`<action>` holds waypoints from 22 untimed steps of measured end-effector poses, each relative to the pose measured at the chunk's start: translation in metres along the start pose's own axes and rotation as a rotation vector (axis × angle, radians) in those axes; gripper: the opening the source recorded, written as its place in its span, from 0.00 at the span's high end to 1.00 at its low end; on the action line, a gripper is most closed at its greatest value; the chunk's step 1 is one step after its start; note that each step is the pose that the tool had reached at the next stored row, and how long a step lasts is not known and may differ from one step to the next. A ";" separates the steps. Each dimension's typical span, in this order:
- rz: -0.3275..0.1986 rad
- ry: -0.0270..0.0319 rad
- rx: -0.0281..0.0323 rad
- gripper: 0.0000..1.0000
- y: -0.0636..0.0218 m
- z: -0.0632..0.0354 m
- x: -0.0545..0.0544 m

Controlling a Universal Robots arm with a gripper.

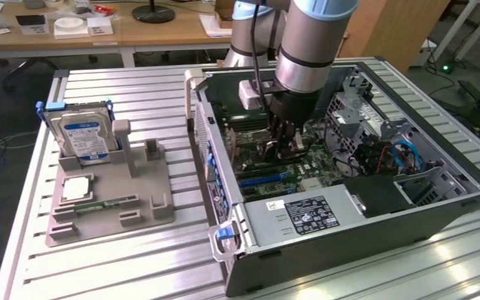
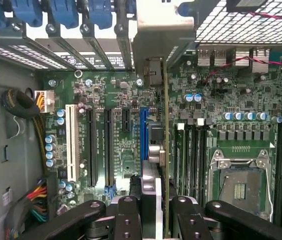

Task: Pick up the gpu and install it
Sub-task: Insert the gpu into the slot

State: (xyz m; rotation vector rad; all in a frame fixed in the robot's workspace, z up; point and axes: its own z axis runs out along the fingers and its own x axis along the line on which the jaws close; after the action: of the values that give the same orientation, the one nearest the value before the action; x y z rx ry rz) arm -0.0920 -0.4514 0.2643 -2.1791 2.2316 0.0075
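Claw (image 2: 158,212) clamped on the gpu (image 2: 164,150), fingers narrowed onto the thin card, which sits edge-on between them. Card stands upright inside the open PC case (image 1: 440,212), over the motherboard (image 2: 220,130), just beside the blue expansion slot (image 2: 143,135), bracket end toward the rear slot covers
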 end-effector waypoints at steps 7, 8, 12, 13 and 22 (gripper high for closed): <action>0.000 -0.0001 0.0002 0.72 0.0015 0.0073 0.006; 0.000 -0.0003 0.0002 0.72 0.0029 0.0089 0.006; 0.000 -0.0003 0.0002 0.72 0.0050 0.0161 0.006; 0.000 -0.0004 0.0003 0.72 0.0050 0.0175 0.006; 0.000 0.0000 0.0001 0.72 0.0102 0.0255 0.007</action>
State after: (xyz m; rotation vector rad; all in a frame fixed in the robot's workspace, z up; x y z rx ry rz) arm -0.1021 -0.4577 0.2386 -2.1788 2.2318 0.0074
